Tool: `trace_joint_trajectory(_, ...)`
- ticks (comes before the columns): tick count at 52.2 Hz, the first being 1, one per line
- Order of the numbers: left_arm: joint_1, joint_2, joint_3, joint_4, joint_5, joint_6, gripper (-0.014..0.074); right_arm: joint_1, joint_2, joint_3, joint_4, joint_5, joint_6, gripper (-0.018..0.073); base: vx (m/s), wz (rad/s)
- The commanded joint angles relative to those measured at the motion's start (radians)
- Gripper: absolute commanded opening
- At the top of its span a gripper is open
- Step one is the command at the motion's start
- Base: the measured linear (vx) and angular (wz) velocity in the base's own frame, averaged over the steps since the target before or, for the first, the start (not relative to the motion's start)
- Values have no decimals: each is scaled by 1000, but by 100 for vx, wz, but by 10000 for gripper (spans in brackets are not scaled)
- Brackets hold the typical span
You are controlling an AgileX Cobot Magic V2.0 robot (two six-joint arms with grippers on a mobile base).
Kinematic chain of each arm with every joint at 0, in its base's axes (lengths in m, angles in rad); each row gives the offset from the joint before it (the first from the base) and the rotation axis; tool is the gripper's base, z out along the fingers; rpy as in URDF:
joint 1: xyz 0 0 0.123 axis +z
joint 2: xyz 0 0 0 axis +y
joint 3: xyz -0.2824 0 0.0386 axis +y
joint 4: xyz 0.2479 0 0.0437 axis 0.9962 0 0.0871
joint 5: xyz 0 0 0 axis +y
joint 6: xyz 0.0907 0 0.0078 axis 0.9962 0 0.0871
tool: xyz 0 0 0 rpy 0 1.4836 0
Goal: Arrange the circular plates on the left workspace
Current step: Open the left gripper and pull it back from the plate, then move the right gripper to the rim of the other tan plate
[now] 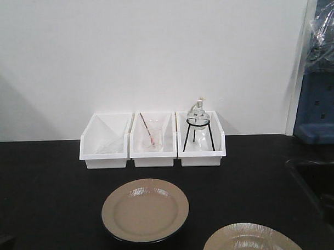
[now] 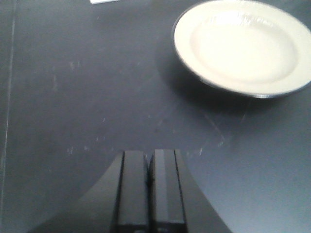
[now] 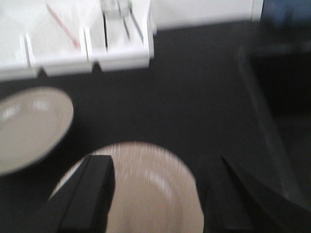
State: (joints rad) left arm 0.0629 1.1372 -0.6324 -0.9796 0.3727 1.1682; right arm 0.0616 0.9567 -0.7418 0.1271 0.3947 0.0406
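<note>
Two beige plates: whole plate sits in front of the white bins, second plate farther from them, cropped by the frame. Left gripper fingers pressed together, right gripper spread over second plate, contact too blurry to call.

Plain white wall, shadowed at the left

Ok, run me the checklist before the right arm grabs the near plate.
1. Right gripper open: ok, jaws spread either side of the near plate.
2. Contact with that plate: cannot tell, the right wrist view is blurred.
3. Left gripper ready to grasp: not ok, shut and empty.
4. Far plate apart from the near one: ok, dark benchtop shows between them.
5. Benchtop left of the far plate free of objects: ok.
</note>
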Motion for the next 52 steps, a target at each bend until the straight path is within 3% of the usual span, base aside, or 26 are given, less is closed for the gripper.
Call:
trace_joint_trajectory(1,1,-28,-6,-29,-31,0,0,-43,92,-152,43,142,-55,365,0,0)
trace_joint_trajectory(4,1,-28,1,-25,-29,0,0,-83,164,-221,100,241,-127,325,0,0)
trace_joint_trajectory(10,1,-28,11,-26,-13,-1,0,-201,314,-361,312,405,-304,230,0,0)
trace_joint_trajectory(17,1,-28,17,-29,-4,-1,0,-359,462,-408,591,535,-476,157,0,0)
trace_joint_trajectory(21,1,-29,17,-59,-1,-1,0,-448,530,-408,692,572,-552,123,0,0)
trace_joint_trajectory(29,1,-29,17,-81,27,-1,0,-579,664,-408,857,644,-675,130,0,0)
trace_joint_trajectory(35,1,-29,17,-103,50,-1,0,-613,759,-408,974,748,-782,195,0,0)
trace_joint_trajectory(42,1,-29,17,-108,56,-1,0,-592,834,-408,981,789,-873,337,0,0)
trace_joint_trajectory(52,1,-29,17,-131,60,0,0,-545,863,-408,894,705,-881,510,0,0)
